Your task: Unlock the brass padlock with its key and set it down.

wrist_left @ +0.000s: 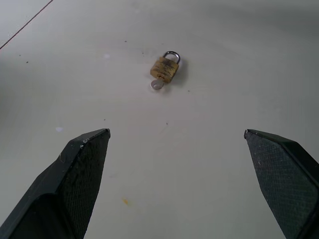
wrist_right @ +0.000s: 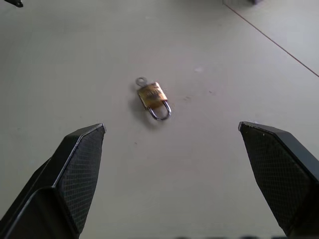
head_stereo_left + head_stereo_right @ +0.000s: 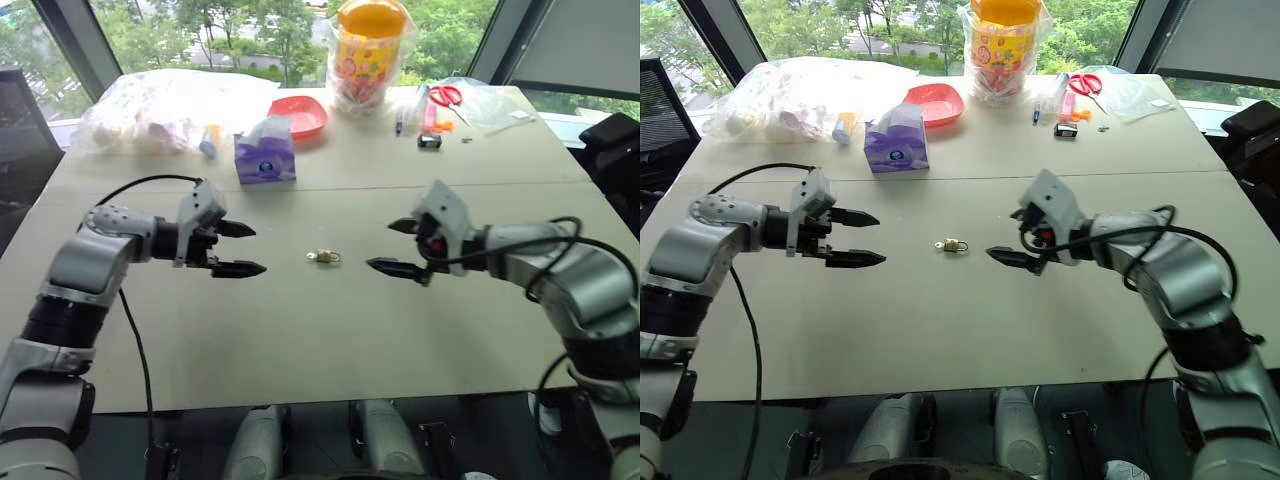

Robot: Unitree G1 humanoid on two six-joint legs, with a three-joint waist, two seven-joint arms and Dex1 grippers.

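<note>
The brass padlock (image 3: 324, 257) lies flat on the beige table, midway between my two grippers, with its silvery shackle pointing toward the right arm. The key (image 1: 156, 84) sticks out of the padlock's (image 1: 166, 69) bottom end, its round pale head toward the left arm; it also appears as the key (image 2: 141, 81) beside the padlock (image 2: 152, 96). My left gripper (image 3: 238, 249) hovers open to the left of the lock, empty. On the lock's other side my right gripper (image 3: 393, 246) is open and empty too. Neither touches the lock.
At the table's far side stand a purple tissue box (image 3: 265, 152), a red bowl (image 3: 299, 115), a patterned jar with an orange lid (image 3: 367, 55), plastic bags (image 3: 160, 105), red-handled scissors (image 3: 447, 97) and a small black object (image 3: 430, 141). A seam (image 3: 330, 187) crosses the tabletop.
</note>
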